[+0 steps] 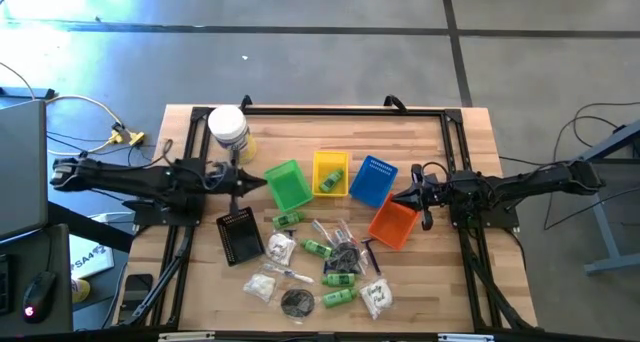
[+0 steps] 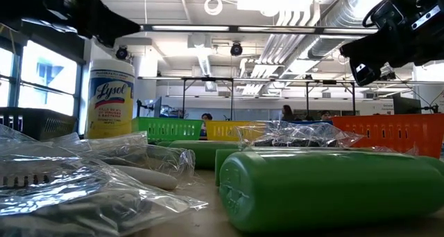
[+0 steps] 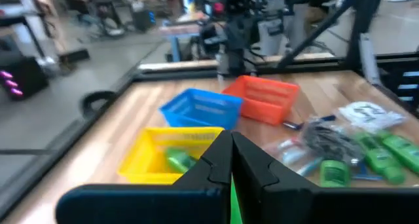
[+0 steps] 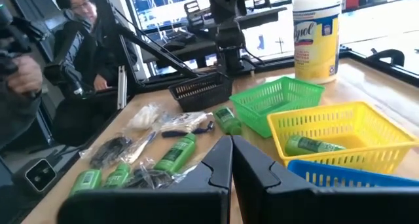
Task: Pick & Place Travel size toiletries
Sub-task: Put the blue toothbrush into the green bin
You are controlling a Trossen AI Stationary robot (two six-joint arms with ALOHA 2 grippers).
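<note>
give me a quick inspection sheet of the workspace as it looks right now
surface: wooden table inside a black frame
job's things: one green bottle lies in the yellow basket; the other toiletries are piled loose on the near half of the table
clutter: green basket, blue basket, orange basket, black basket, white jar with yellow label
grippers: left gripper shut, empty, beside the green basket; right gripper shut, empty, by the blue and orange baskets
cables: yellow cable on the floor, left of the table
surroundings: person seated beyond the table in the right wrist view
</note>
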